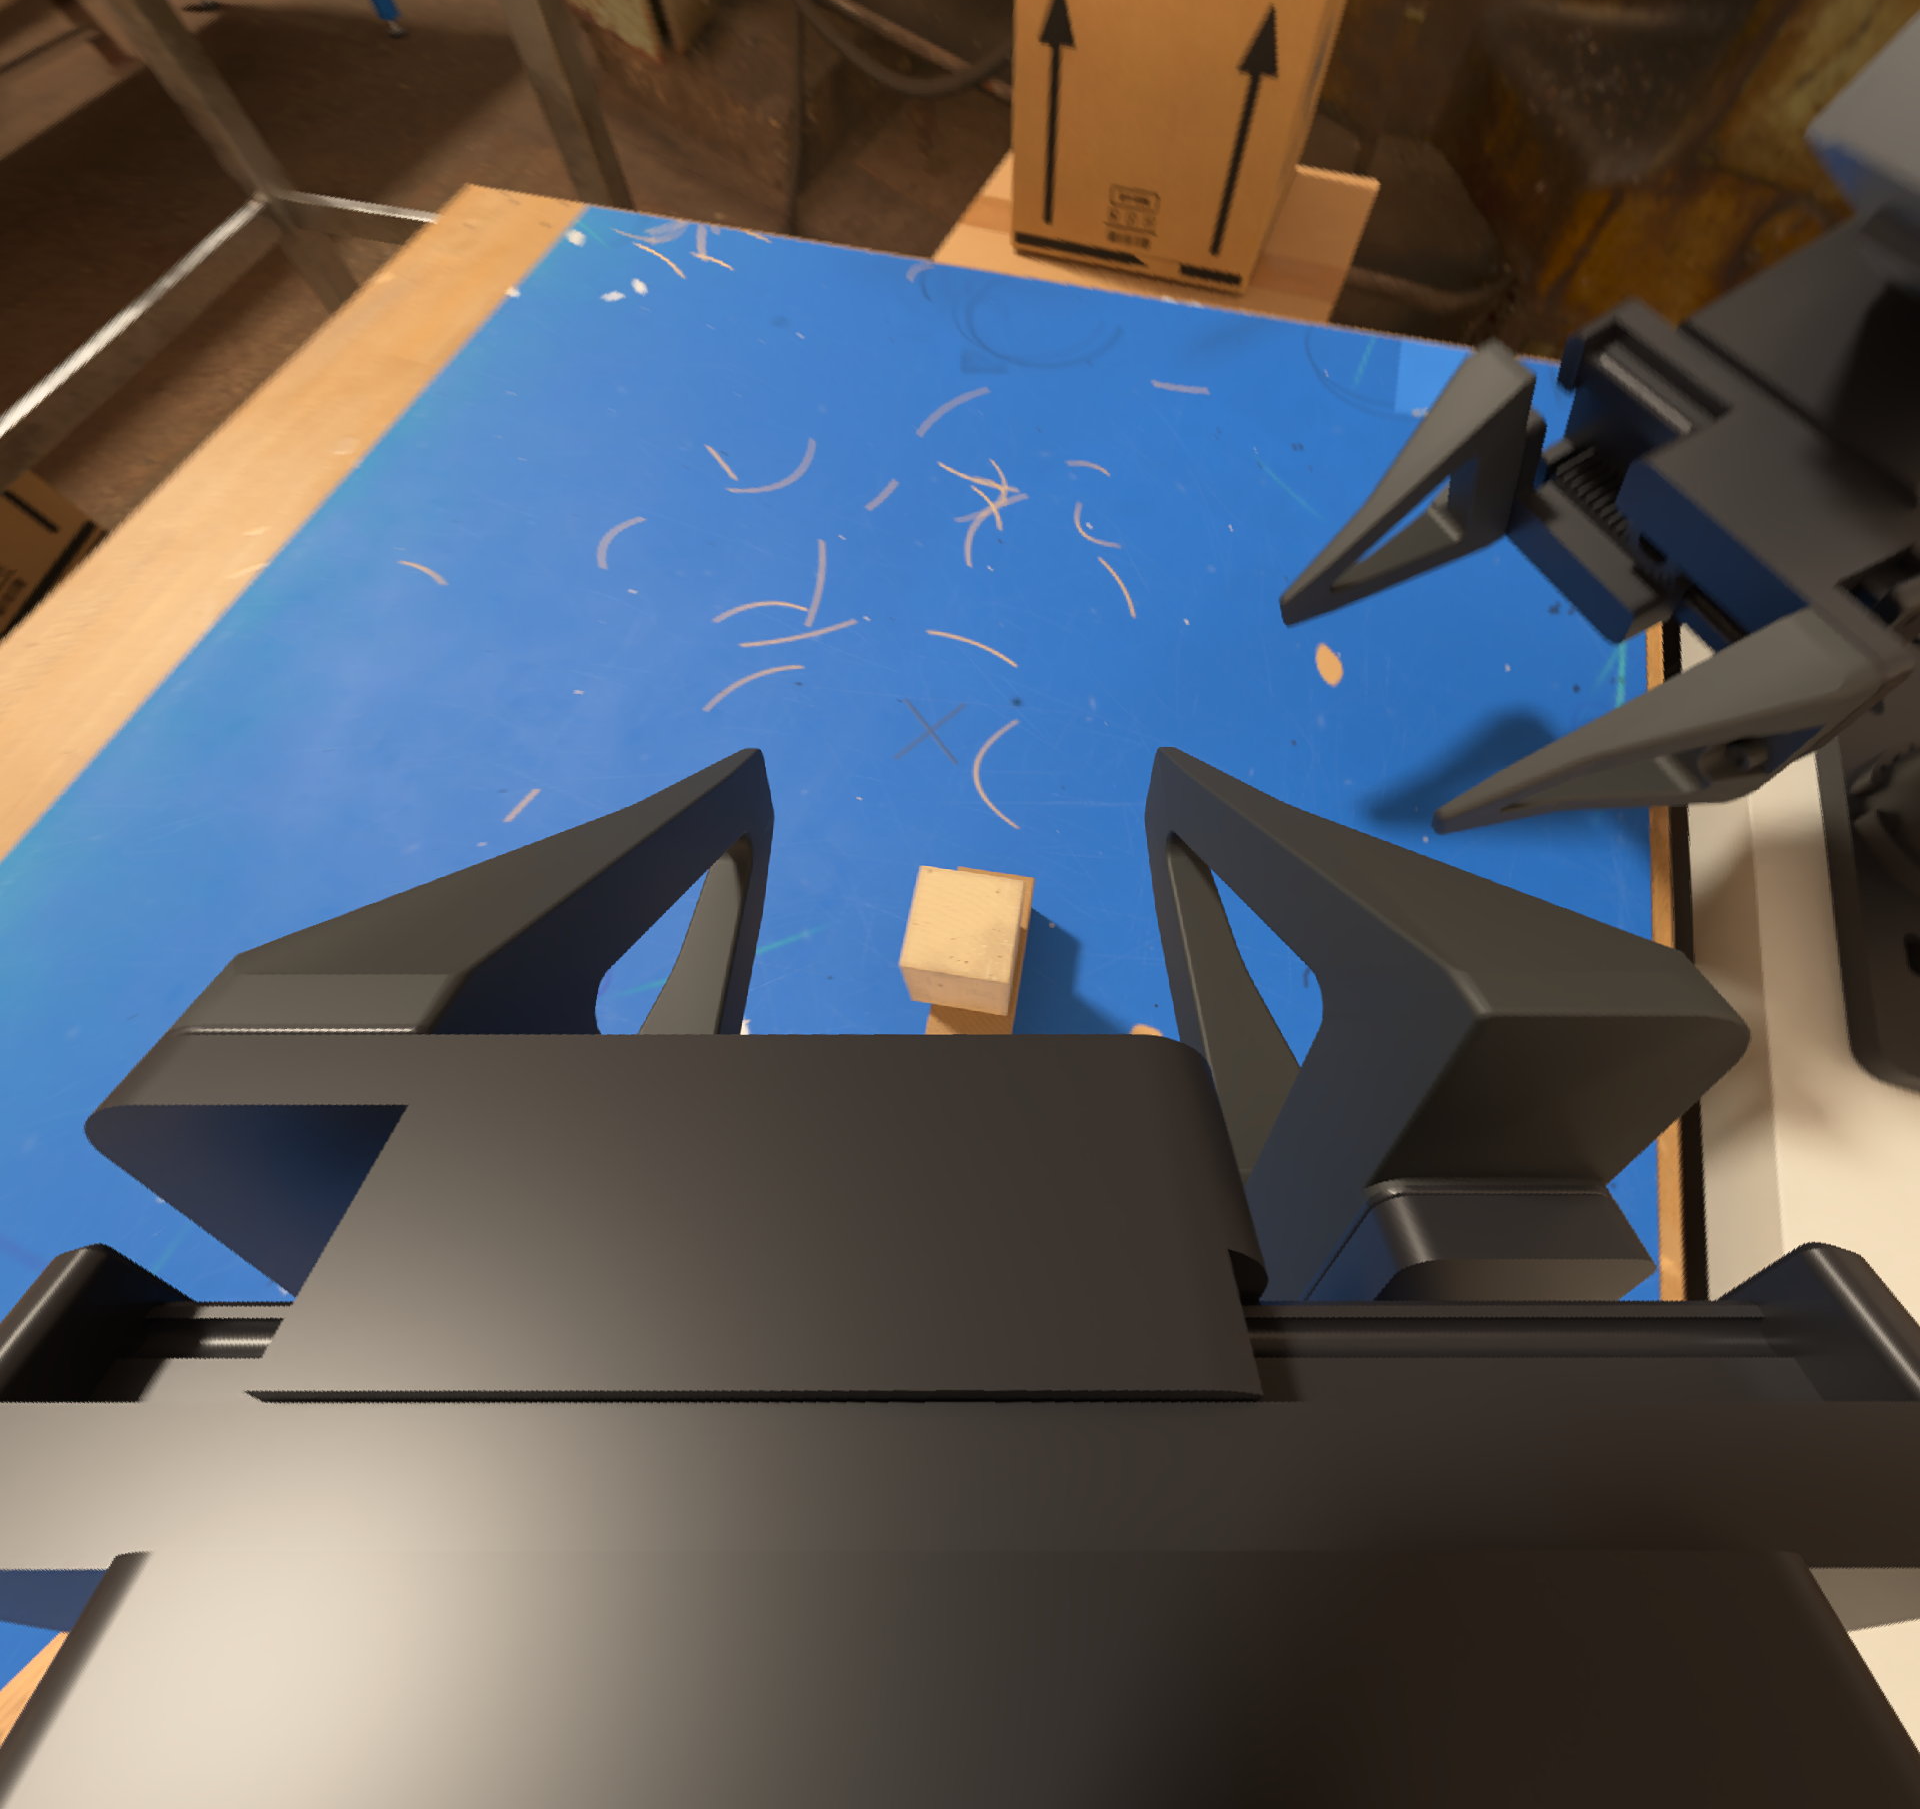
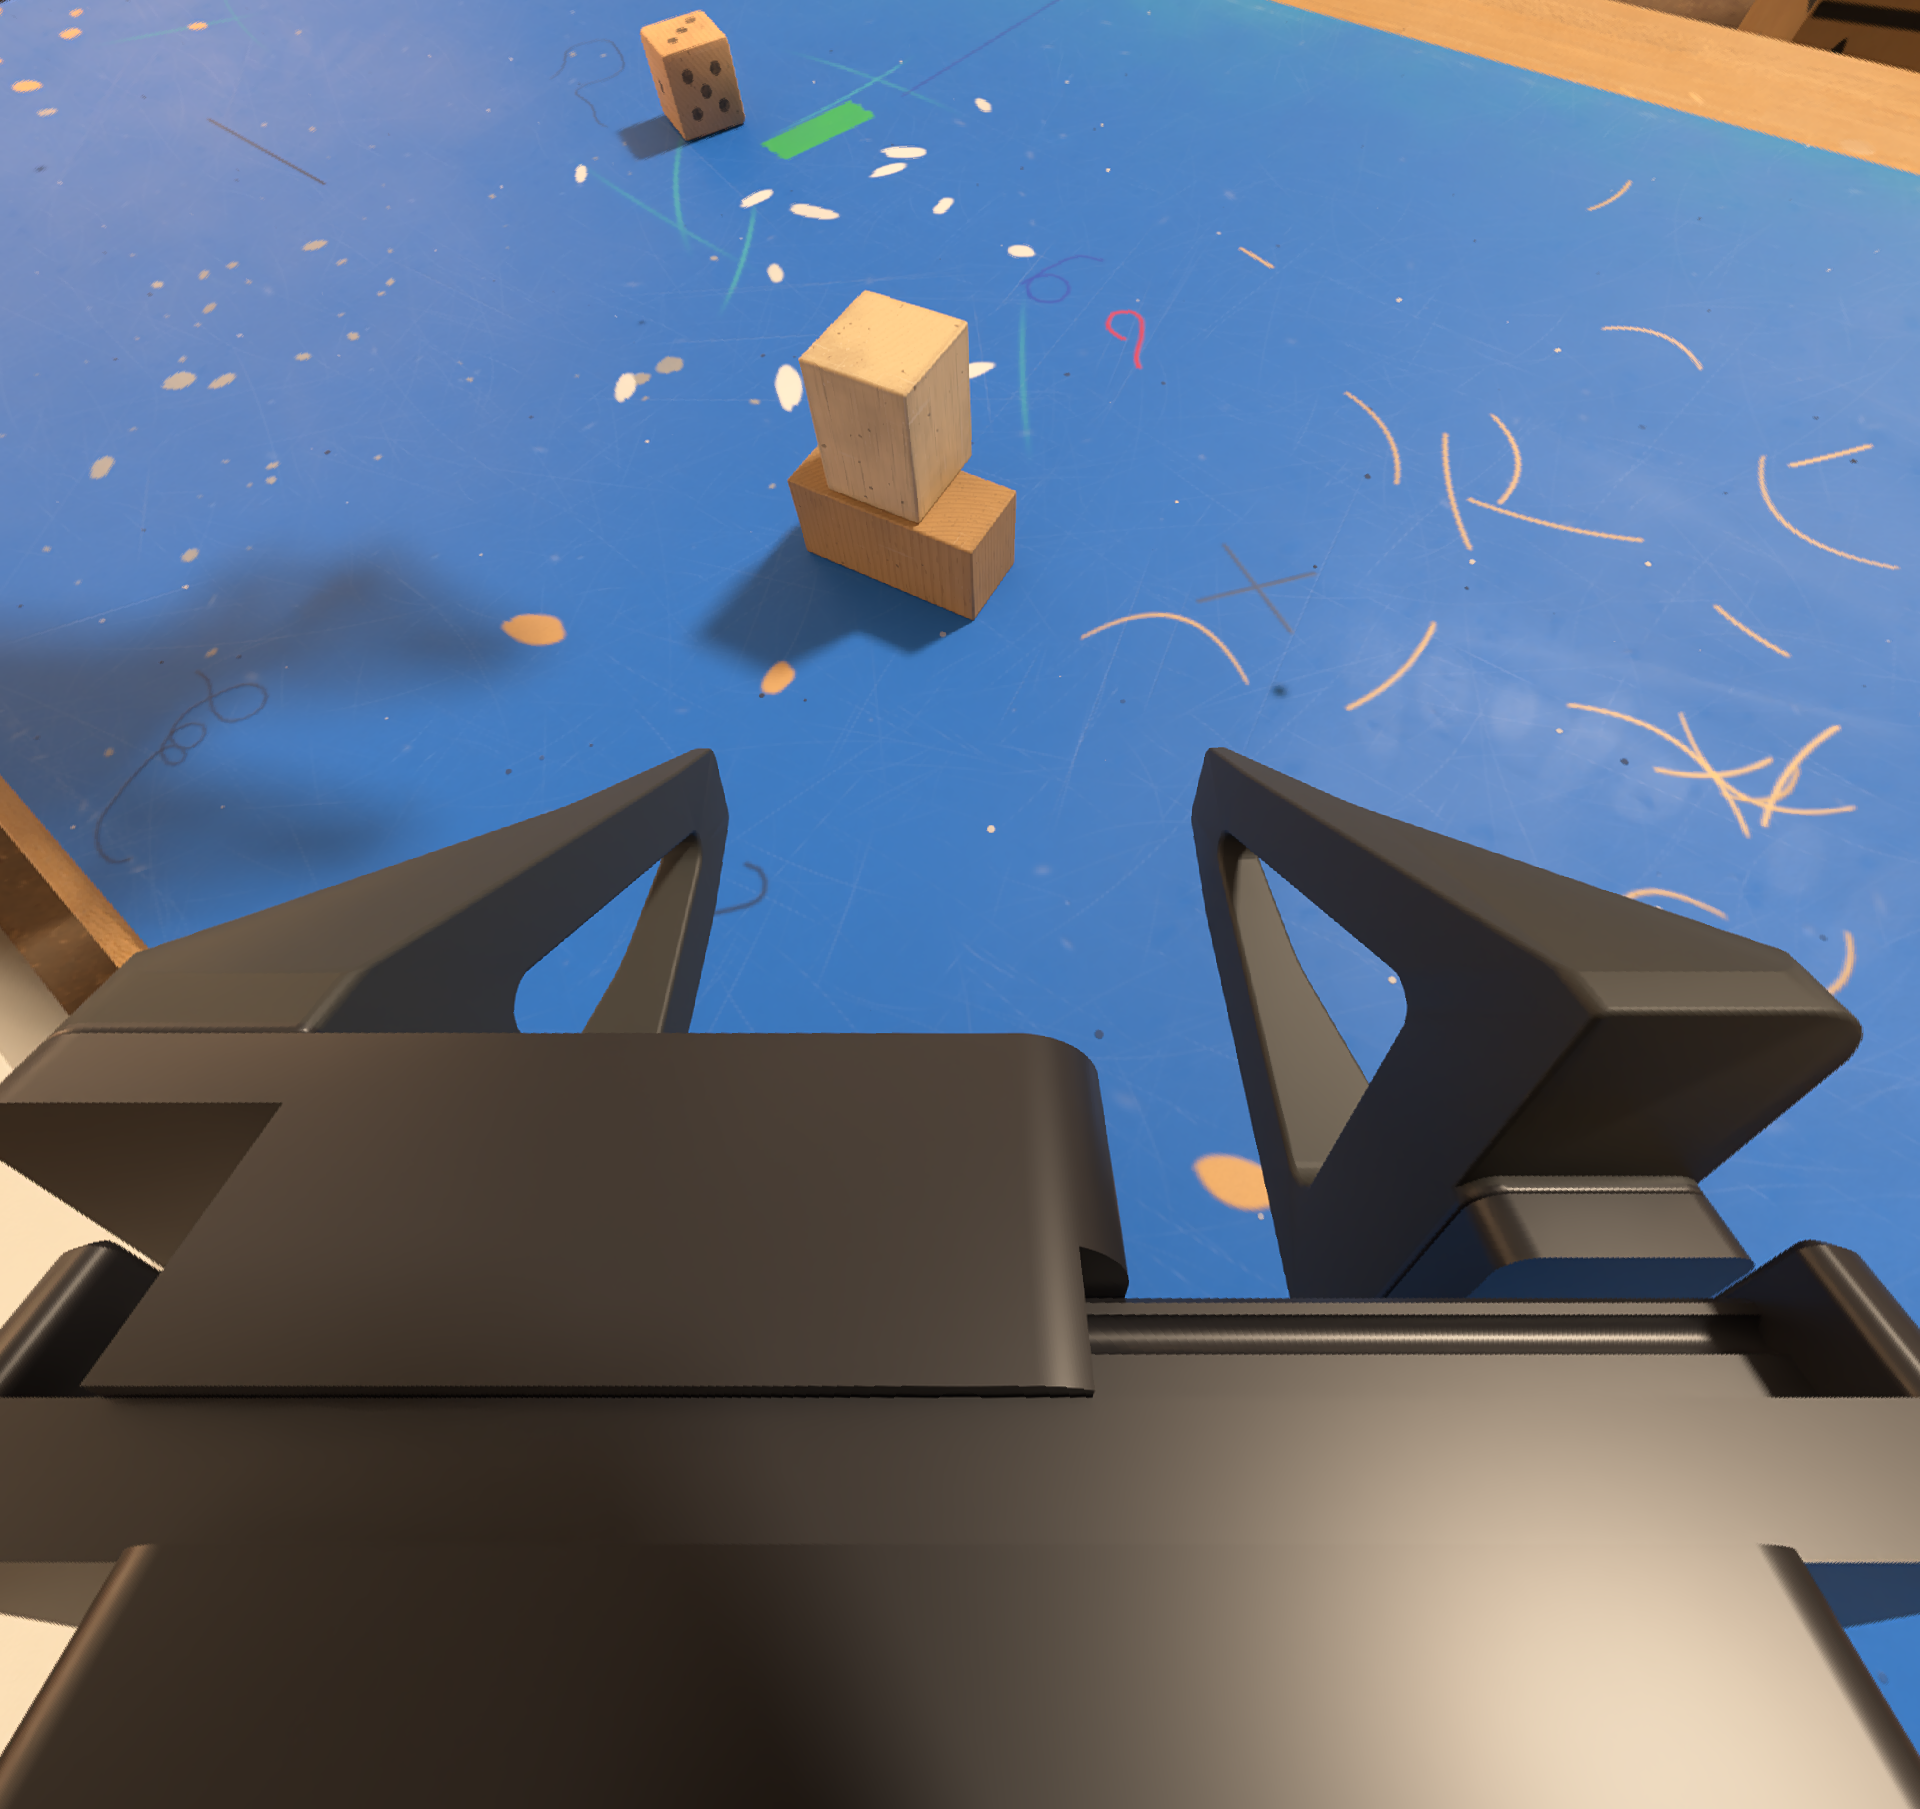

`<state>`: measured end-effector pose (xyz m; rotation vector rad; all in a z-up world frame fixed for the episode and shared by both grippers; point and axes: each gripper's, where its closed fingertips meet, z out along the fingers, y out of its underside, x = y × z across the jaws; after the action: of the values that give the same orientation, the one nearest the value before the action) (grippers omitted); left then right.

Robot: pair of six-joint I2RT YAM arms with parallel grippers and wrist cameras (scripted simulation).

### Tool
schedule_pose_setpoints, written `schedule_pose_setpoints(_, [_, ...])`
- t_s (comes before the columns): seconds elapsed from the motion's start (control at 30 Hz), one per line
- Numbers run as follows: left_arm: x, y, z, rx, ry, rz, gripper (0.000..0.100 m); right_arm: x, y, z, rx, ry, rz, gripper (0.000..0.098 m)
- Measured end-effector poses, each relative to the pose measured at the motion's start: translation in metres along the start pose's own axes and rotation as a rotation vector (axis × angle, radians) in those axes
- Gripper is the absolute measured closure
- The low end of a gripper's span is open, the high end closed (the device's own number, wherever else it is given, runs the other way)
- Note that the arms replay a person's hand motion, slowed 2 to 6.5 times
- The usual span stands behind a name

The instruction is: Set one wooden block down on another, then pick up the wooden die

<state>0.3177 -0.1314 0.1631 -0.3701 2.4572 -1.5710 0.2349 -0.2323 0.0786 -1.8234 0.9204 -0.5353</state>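
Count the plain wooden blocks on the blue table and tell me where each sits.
2. The darker block lies flat on the blue table; the pale block stands upright on it. The wooden die stands apart beyond them. None appear hidden.

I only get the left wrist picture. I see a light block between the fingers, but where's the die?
Observer: The wooden die stands on the blue mat, beyond the blocks in the right wrist view, next to a green strip.
Operator: Is the light block on something? My picture cuts it off.
Observer: Yes. The pale block stands upright on a darker wooden block lying flat.
Operator: Is anything holding the die?
Observer: No. The right gripper is open and empty, with the stack between it and the die.
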Motion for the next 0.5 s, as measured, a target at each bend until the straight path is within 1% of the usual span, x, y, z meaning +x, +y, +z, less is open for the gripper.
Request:
schedule_pose_setpoints(0.1, [-0.013,-0.016,-0.022,0.021,-0.059,-0.039,0.041,0.000,0.000,0.000,-0.001,0.002,0.000,0.0213])
schedule_pose_setpoints(0.2, [-0.029,-0.025,-0.046,0.017,-0.121,-0.101,0.043,0.000,0.001,0.000,-0.004,0.003,-0.002,0.0213])
schedule_pose_setpoints(0.33, [-0.052,-0.025,-0.078,-0.016,-0.191,-0.204,0.045,0.000,0.001,0.001,-0.010,0.006,-0.005,0.0214])
schedule_pose_setpoints(0.5, [-0.083,-0.016,-0.114,-0.059,-0.279,-0.304,0.046,-0.001,0.002,0.002,-0.016,0.006,-0.008,0.0216])
